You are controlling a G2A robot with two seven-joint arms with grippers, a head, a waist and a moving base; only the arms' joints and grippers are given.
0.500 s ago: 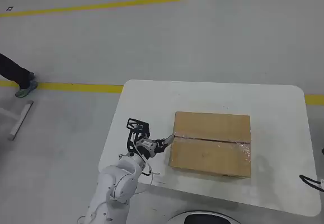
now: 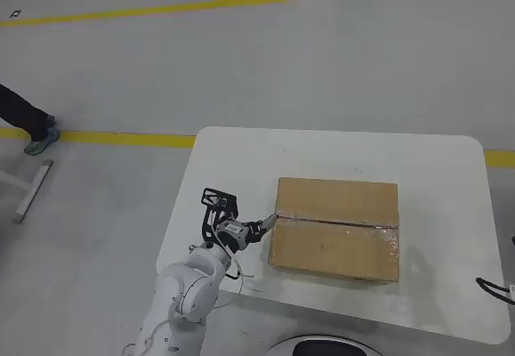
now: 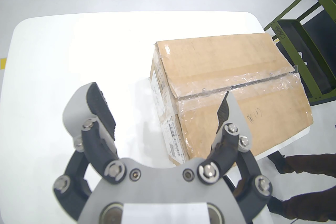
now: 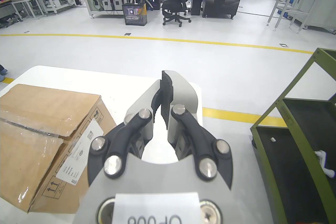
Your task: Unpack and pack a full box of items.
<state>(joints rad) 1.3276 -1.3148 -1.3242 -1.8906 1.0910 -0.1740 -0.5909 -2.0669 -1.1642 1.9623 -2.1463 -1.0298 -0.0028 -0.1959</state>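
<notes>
Left wrist view: left gripper (image 3: 160, 91) spread at the box (image 3: 231, 70) seam; right wrist view: right gripper (image 4: 163, 88) closed.

The top camera looked down from above the arms at the whole white rounded desk (image 2: 239, 160). The left wrist camera sat close behind the left end effector (image 3: 161, 93), angled down at the taped brown cardboard box (image 3: 236, 72). The right wrist camera, behind the right end effector (image 4: 162, 88), faced nearly level into the room. All three shared box and desk.
</notes>
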